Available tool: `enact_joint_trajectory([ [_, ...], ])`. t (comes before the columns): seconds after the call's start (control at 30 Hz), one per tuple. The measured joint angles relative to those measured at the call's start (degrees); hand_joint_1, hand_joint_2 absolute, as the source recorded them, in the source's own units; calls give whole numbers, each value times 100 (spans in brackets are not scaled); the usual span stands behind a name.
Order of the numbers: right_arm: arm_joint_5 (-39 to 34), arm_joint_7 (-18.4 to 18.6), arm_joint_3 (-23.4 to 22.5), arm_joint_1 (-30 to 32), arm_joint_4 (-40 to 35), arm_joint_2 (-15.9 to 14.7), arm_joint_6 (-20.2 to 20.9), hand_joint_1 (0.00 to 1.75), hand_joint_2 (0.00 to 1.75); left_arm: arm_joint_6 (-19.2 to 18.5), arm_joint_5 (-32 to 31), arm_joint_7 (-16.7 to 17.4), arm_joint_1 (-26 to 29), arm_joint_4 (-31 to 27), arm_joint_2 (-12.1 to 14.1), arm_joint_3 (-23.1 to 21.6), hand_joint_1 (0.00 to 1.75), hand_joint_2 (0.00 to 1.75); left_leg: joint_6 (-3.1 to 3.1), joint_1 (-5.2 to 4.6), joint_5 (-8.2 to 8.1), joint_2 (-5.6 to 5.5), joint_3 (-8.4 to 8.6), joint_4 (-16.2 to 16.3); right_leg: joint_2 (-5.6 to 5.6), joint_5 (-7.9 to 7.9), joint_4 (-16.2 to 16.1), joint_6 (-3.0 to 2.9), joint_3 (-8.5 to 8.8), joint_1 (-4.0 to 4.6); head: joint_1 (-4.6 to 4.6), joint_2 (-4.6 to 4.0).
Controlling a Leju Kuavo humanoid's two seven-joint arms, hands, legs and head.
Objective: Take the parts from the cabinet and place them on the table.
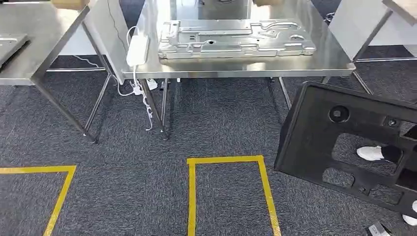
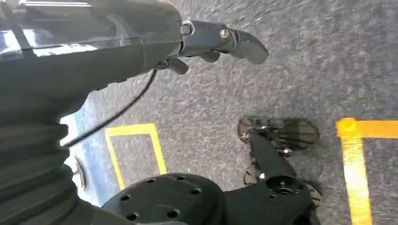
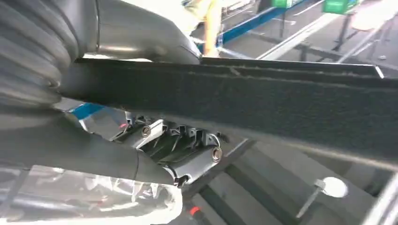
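Observation:
A large black plastic panel [image 1: 305, 142] with cut-outs hangs tilted above the carpet at the right of the head view. In the right wrist view my right hand [image 3: 141, 154] grips the panel's edge [image 3: 281, 103], the thumb on one face and the darker fingers [image 3: 187, 145] on the other. The steel table [image 1: 236, 70] stands ahead, and a silver stamped metal part [image 1: 236, 39] lies flat on it. My left hand [image 2: 211, 44] hangs over the carpet, holding nothing, its fingers loosely apart.
A white power strip [image 1: 137, 49] with cables hangs at the table's left edge. A second steel table [image 1: 39, 49] stands at the left and another [image 1: 364, 24] at the right. Yellow tape boxes [image 1: 226, 160] mark the carpet. A person's white shoe [image 1: 370, 153] shows through the panel's cut-out.

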Motion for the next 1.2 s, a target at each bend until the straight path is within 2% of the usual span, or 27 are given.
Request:
enact_joint_trajectory([
  [0.03, -7, -2, 9, -21, -2, -6, 2, 134, 175, 35, 2, 0, -8, -2, 7, 0, 0, 175, -35, -28, -96, 46, 17, 45, 59, -51, -26, -90, 20, -6, 42, 0],
  [0.07, -11, 0, 9, -7, -2, -7, 2, 134, 175, 48, 2, -2, -18, -2, 7, -2, 0, 175, -39, -36, -118, 99, 54, 39, 153, -73, -11, -165, 11, 1, -5, 0],
  [0.17, 115, -50, 4, -1, -2, -4, -59, 134, 175, 61, 11, -2, -55, -4, 9, 0, 0, 175, -113, -14, -213, 205, 159, 19, 303, -168, 8, -296, 85, 1, -66, 0],
  [0.2, 254, -72, -11, 10, -7, 0, -134, 134, 175, 63, 7, -13, -60, -4, 9, -2, 0, 175, -136, 28, -259, -128, 135, 176, 317, -175, -9, -319, 145, -10, -83, 0],
  [0.23, 382, -90, -7, -30, -7, 7, -205, 134, 175, 72, 2, -18, -61, -2, 7, -2, 0, 175, -150, 44, -419, -382, -80, 583, 321, -209, -16, -359, 197, -18, -103, 0],
  [0.27, 453, -87, 7, -46, -7, 15, -271, 134, 175, 76, -2, -15, -59, 0, 5, -2, 0, 175, -161, 59, -621, -485, -418, 1140, 351, -247, -27, -386, 243, -18, -129, 0],
  [0.33, 558, -81, 42, -50, -7, 39, -391, 134, 175, 79, -7, -7, -18, 2, 3, -2, 0, 175, -172, 91, -788, -507, -1083, 2061, 426, -332, -57, -386, 344, -17, -140, 0],
  [0.37, 588, -79, 55, -56, -7, 50, -407, 134, 175, 81, -7, -2, 8, 2, 1, 0, 0, 175, -168, 96, -652, -507, -1295, 2179, 469, -390, -81, -378, 422, -16, -144, 0],
  [0.43, 619, -77, 83, -59, -7, 70, -413, 134, 175, 81, -9, -2, 29, 4, 1, 0, 0, 175, -135, 90, 84, -513, -1283, 1547, 539, -532, -145, -370, 655, -9, -179, 0],
  [0.5, 630, -74, 109, -63, -7, 74, -415, 134, 175, 79, -7, -2, 43, 4, 5, 0, 0, 175, 3, 48, 868, -588, -1058, 455, 584, -646, -273, -369, 851, -27, -219, 0],
  [0.53, 634, -72, 118, -90, 0, 101, -426, 134, 175, 79, -7, -2, 53, 4, 51, 2, 0, 175, 93, 11, 791, -670, -1025, 456, 595, -688, -306, -315, 908, -42, -87, 0],
  [0.57, 649, -61, 122, -109, 0, 103, -446, 134, 175, 70, -9, -2, 53, 11, 20, 0, 0, 175, 139, -32, 701, -642, -954, 385, 647, -709, -371, -267, 940, -98, -78, 0],
  [0.6, 656, -33, 133, -93, 0, 122, -446, 134, 175, 68, -9, 0, 53, 7, 35, 0, 0, 175, 165, -92, 586, -612, -871, 282, 658, -721, -426, -214, 1035, -123, -155, 0],
  [0.67, 671, 13, 146, -93, 2, 135, -448, 134, 175, 61, -9, -2, 34, 2, 40, 0, 0, 175, 203, -92, 470, -613, -592, 108, 657, -580, -277, -59, 1197, -88, -175, 0],
  [0.73, 671, 72, 177, -111, 9, 140, -437, 134, 175, 59, -9, 0, 38, 2, 40, 0, 0, 175, 187, -39, 369, -588, -301, -20, 580, -463, 477, -79, 782, -83, -173, -2],
  [0.77, 645, 98, 195, -113, 9, 129, -404, 134, 175, 66, -9, 0, 31, 0, 40, 2, 0, 175, 191, -13, 299, -585, -205, -37, 577, -500, 976, -110, 414, -51, -131, 0],
  [0.83, 553, 129, 236, -83, 22, 122, -299, 134, 175, 68, -9, 2, 42, 2, 33, 2, 0, 175, 164, 19, 155, -582, 54, -127, 573, -964, 1588, -57, -262, -40, -65, 0],
  [0.87, 479, 140, 255, -84, 26, 103, -241, 134, 175, 68, -9, 2, 49, 2, 33, 2, 0, 175, 140, 42, 77, -583, 197, -159, 568, -1259, 1605, -42, -479, -39, -64, 0],
  [0.9, 413, 142, 275, -85, 31, 76, -181, 134, 175, 59, -9, 2, 53, 4, 27, 2, 0, 175, 111, 78, -7, -588, 337, -175, 556, -1405, 1477, -40, -609, -41, -53, 0],
  [0.93, 363, 144, 291, -81, 33, 48, -136, 134, 175, 52, -9, 2, 52, 4, 22, 2, 0, 175, 71, 125, -96, -593, 469, -187, 535, -1392, 1227, -1, -671, -44, -37, 0],
  [0.97, 335, 144, 299, -83, 39, 28, -103, 134, 175, 52, -9, 2, 48, 4, 16, 2, 0, 175, 21, 182, -201, -606, 611, -187, 502, -1128, 857, 54, -687, -59, -20, 0],
  [1.0, 315, 144, 304, -85, 48, 20, -85, 134, 175, 55, -7, 2, 50, 4, 18, 2, 0, 175, -52, 196, -320, -611, 720, -192, 416, -442, 419, 136, -684, -107, 35, 0],
  [1.03, 300, 146, 310, -89, 70, 20, -68, 134, 175, 63, -2, 4, 40, 0, 44, 7, 0, 175, -122, 129, -442, -621, 831, -184, 270, 400, 82, 209, -684, -154, 152, 0],
  [1.07, 288, 144, 323, -121, 83, 15, -53, 134, 175, 63, 2, 2, 58, -2, 57, 7, 0, 175, -105, 135, -558, -615, 926, -240, 150, 547, 73, 87, -647, -150, 184, 0],
  [1.1, 280, 149, 337, -95, 85, 15, -50, 134, 175, 65, 7, 2, 40, -2, 57, 7, 0, 175, -143, 100, -602, -587, 1010, -327, 246, 518, 113, 48, -593, -143, 91, -2],
  [1.13, 262, 155, 339, -94, 87, 9, -50, 134, 175, 65, 13, -2, 41, -2, 57, 7, 0, 175, -159, 123, -567, -579, 1068, -308, 271, 505, 134, -8, -599, -238, 74, 0],
  [1.2, 256, 153, 358, -109, 85, -22, -52, 134, 175, 63, 13, -9, 18, -2, 57, 7, 0, 175, -225, 171, -410, -567, 837, 137, 324, 443, 167, -145, -568, -205, -88, 0],
])
